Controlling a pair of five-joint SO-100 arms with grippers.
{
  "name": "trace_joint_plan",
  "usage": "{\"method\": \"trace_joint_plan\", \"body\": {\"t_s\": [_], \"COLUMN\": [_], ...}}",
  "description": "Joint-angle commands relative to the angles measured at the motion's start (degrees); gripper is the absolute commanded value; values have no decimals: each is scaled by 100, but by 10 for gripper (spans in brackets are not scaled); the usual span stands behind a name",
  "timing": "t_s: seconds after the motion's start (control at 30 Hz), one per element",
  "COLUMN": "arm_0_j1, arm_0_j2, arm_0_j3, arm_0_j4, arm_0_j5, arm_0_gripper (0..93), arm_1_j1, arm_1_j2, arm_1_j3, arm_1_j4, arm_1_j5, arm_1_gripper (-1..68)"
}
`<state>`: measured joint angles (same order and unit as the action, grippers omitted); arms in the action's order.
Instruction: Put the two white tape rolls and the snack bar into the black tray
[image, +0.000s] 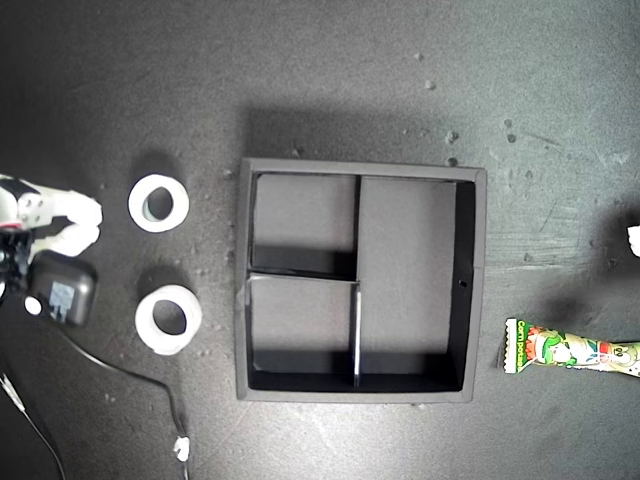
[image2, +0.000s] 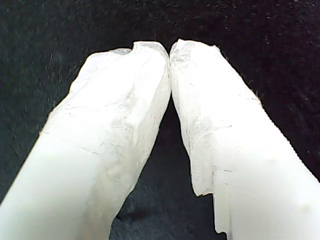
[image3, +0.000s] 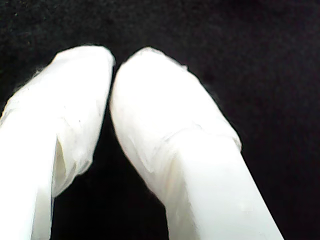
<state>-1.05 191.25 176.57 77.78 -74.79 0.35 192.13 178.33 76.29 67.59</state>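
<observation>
Opening stage: nothing loaded, no grasp begun. My first claw (image2: 170, 52) is pressed together at the tips and holds nothing; only the dark surface (image2: 260, 35) lies beyond it. My second claw (image3: 112, 65) is likewise closed and empty. The wrist views do not show which arm is which.

In the exterior view, one arm's claw (image: 76, 223) waits at that view's left edge. Just beyond its tips lies the upper tape roll (image: 158, 203), flat, hole upward. The lower tape roll (image: 168, 319) lies a little farther off and to one side. Past both rolls stands the black tray (image: 478, 290), all three compartments bare. Farthest from this claw, across the tray, lies the snack bar (image: 570, 350). It is close to a white fragment (image: 633, 240) at the exterior view's right edge, probably the other arm.

Judged next move: this claw must spread its fingers, then straddle the upper roll's wall.
</observation>
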Motion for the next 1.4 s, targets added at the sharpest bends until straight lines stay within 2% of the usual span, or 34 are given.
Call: {"method": "trace_joint_plan", "body": {"t_s": [0.0, 0.13, 0.2, 0.27, 0.3, 0.37, 0.43, 0.53, 0.6, 0.7, 0.8, 0.87, 1.1, 1.37], "arm_0_j1": [-123, -132, -123, -149, -176, -123, 308, 492, 519, 527, 562, 589, 668, 650], "arm_0_j2": [290, 281, 281, 281, 281, 281, 281, 272, 272, 281, 281, 272, -870, -2435], "arm_0_j3": [325, 325, 325, 325, 325, 325, 325, 325, 185, -193, -475, -527, -870, -1204], "arm_0_j4": [79, -290, -360, -343, -360, -642, -1028, -2180, -2514, -2698, -3023, -2944, -3006, -3472], "arm_0_j5": [-272, -773, -1354, -1890, -2030, -2285, -3120, -2145, -1837, -1301, -519, -281, 62, 9], "arm_0_gripper": [2, 2, 6, 3, 1, 0, 0, 0, 0, 2, 61, 87, 109, 125], "arm_1_j1": [176, -176, -176, 123, 369, 844, 835, 598, 431, 272, -26, -237, -765, -1011], "arm_1_j2": [-18, -18, -18, -18, -18, -18, -18, -18, -18, -18, -18, -18, -70, -26], "arm_1_j3": [70, 70, 70, 70, 70, 70, 70, 70, 70, 70, -18, -264, -1301, -1187], "arm_1_j4": [-879, -2751, -3419, -4078, -4307, -4025, -3674, -3973, -4386, -5142, -5968, -5845, -4456, -4359], "arm_1_j5": [-132, -2769, -3103, -2241, -1301, 1441, 3349, 3938, 3779, 2997, 1819, 1459, 1072, 1125], "arm_1_gripper": [90, 52, 15, -2, -3, -4, -5, -5, -5, -5, -5, -3, -2, -2]}}
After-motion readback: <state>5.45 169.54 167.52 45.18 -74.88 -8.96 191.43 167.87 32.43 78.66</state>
